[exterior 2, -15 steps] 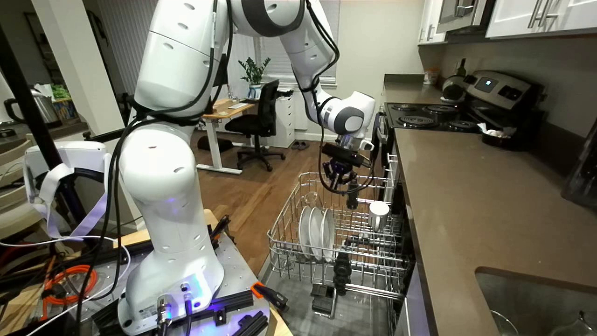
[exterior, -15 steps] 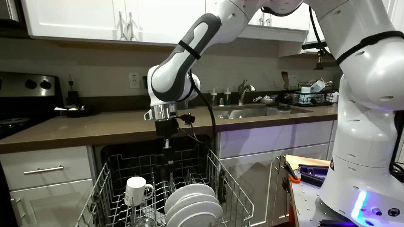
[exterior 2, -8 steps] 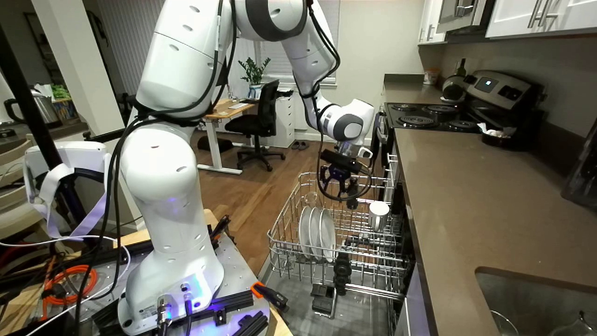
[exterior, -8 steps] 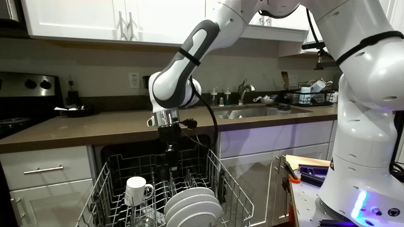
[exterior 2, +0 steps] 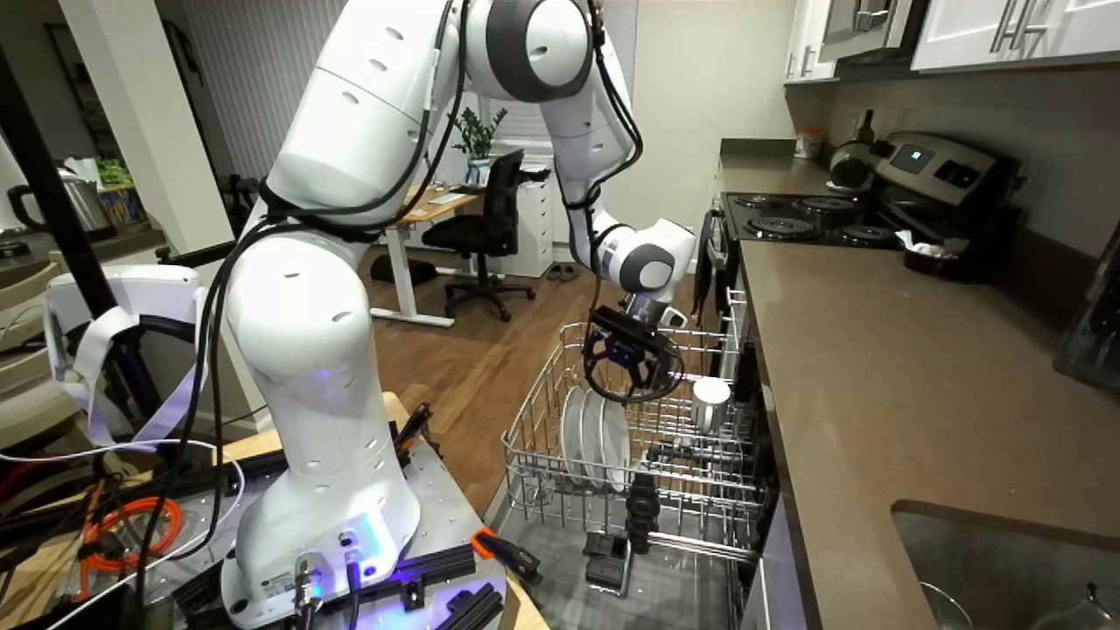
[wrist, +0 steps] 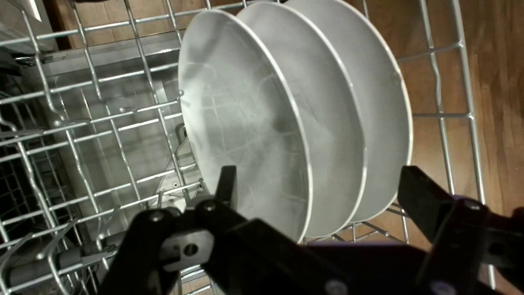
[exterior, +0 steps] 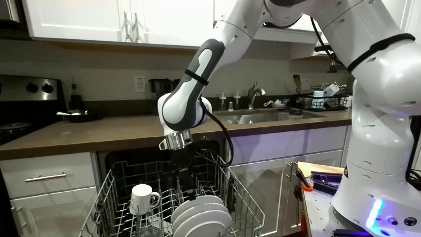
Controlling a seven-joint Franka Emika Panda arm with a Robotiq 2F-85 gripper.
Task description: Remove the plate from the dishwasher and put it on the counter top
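Gaping wide, unladen, jaws near plates point(wrist: 286, 119); brown counter top point(exterior 2: 910, 367) beside stove point(exterior 2: 814, 220); desk point(exterior 2: 429, 208) on wood floor point(exterior 2: 477, 402)

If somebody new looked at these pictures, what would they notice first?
Probably the big white robot arm, arching over the pulled-out dishwasher rack, with a blue light glowing on the arm's base. Next would be three white plates standing in the rack, the open end effector close by.
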